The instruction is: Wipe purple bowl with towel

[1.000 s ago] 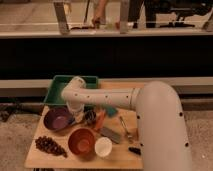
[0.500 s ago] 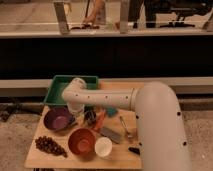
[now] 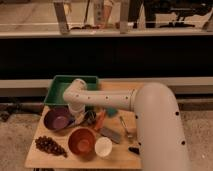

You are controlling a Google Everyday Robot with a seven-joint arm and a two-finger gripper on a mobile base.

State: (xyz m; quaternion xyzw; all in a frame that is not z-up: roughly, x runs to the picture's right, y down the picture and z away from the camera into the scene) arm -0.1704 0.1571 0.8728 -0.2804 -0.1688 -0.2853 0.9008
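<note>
Camera view gives you the white arm first: it fills the right side of the picture and reaches left across the wooden table, with its elbow joint over the near edge of the green tray. That tray sits at the back left of the table.

Next in size, you have the purple bowl at the left of the table, just in front of the tray, upright and showing a lighter inside. Nearer the front stands the orange bowl, with the white cup just beside it on the right. A dark cluster of grapes lies at the front left, in front of the purple bowl.

You'll find the gripper pointing down just right of the purple bowl, between it and an orange object. Its fingers are dark against dark clutter, and you cannot tell how far apart they stand or whether they hold anything. The towel cannot be made out there.

A grey block lies right of the orange bowl, and a metal utensil beside it.
</note>
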